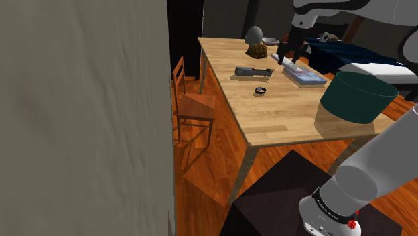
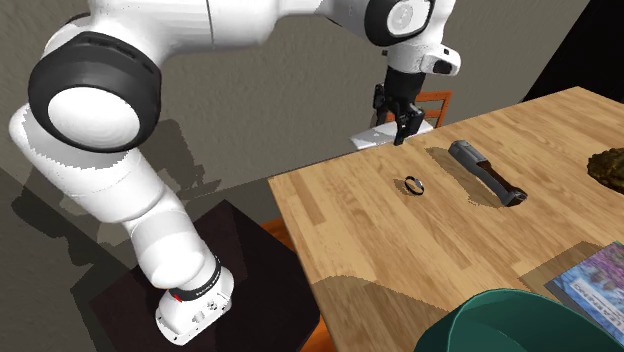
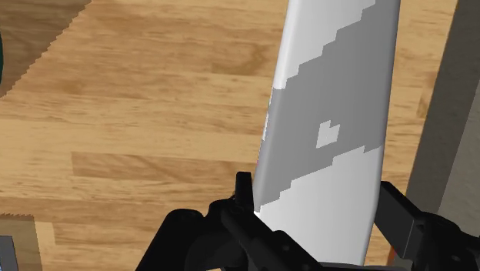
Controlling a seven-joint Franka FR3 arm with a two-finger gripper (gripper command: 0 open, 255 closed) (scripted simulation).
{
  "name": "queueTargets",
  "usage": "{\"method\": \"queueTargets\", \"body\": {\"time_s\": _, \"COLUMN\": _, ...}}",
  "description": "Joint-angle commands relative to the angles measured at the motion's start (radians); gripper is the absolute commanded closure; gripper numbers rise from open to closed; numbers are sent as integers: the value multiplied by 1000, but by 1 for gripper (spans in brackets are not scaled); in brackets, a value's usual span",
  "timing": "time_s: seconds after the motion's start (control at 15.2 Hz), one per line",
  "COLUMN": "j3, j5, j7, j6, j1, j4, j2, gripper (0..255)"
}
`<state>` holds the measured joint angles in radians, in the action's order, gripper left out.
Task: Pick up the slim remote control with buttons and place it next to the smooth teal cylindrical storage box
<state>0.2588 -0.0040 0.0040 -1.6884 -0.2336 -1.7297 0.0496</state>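
Wooden table (image 1: 281,115): gripper (image 3: 317,191) clamps the pale slim remote (image 3: 331,92) near the edge by the book (image 1: 307,77), well apart from the teal box (image 1: 355,97); probably light, rigid, slick, so grip across its width, mid-length.

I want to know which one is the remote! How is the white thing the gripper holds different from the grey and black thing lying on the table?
The white and grey remote is pale; the grey and black thing is darker. The remote is clasped in the gripper above the table; the grey and black thing lies flat on the table, apart from the gripper. Both are long and slim.
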Motion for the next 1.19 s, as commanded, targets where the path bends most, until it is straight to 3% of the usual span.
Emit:
{"method": "queueTargets", "body": {"time_s": 0.0, "j3": 27, "j5": 13, "j7": -54, "j6": 6, "j1": -23, "j4": 56, "j2": -51, "gripper": 255}}
{"method": "queueTargets", "body": {"time_s": 0.46, "j3": 100, "j5": 83, "j7": -224, "j6": 64, "j1": -124, "j4": 299, "j2": -249, "gripper": 255}}
{"method": "queueTargets", "body": {"time_s": 0.79, "j3": 128, "j5": 158, "j7": -331, "j6": 148, "j1": -232, "j4": 557, "j2": -438, "gripper": 255}}
{"method": "queueTargets", "body": {"time_s": 1.06, "j3": 125, "j5": 233, "j7": -390, "j6": 281, "j1": -366, "j4": 904, "j2": -658, "gripper": 255}}
{"method": "queueTargets", "body": {"time_s": 1.12, "j3": 106, "j5": 273, "j7": -390, "j6": 393, "j1": -451, "j4": 1171, "j2": -807, "gripper": 255}}
